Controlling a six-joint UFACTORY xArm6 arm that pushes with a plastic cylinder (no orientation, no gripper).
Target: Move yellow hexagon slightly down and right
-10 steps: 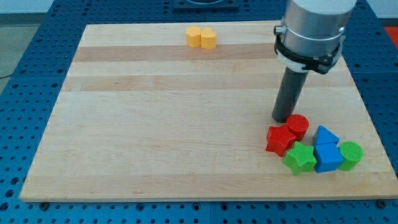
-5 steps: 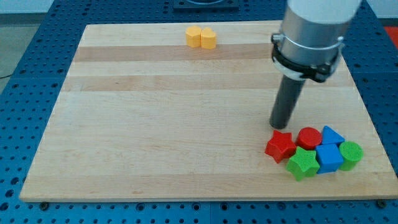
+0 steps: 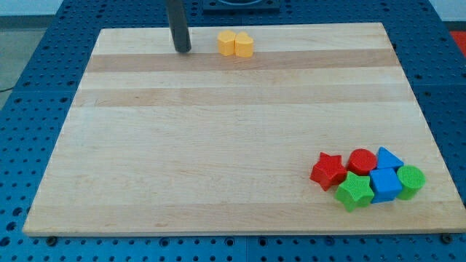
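Two yellow blocks sit touching near the view's top edge of the wooden board (image 3: 218,124): the left one (image 3: 227,42) and the right one (image 3: 244,45). One of them is the yellow hexagon; I cannot tell which from here. My tip (image 3: 182,50) rests on the board to the left of the pair, a short gap away, not touching them.
A tight cluster lies at the view's bottom right: red star (image 3: 328,170), red cylinder (image 3: 362,161), green star (image 3: 354,191), blue cube (image 3: 384,185), blue triangle (image 3: 389,159), green cylinder (image 3: 410,181). The board sits on a blue perforated table (image 3: 29,109).
My tip has jumped from beside the bottom-right cluster to the view's top, left of the yellow blocks. Earlier the red cylinder was pushed down into the cluster. The yellow blocks have not moved.
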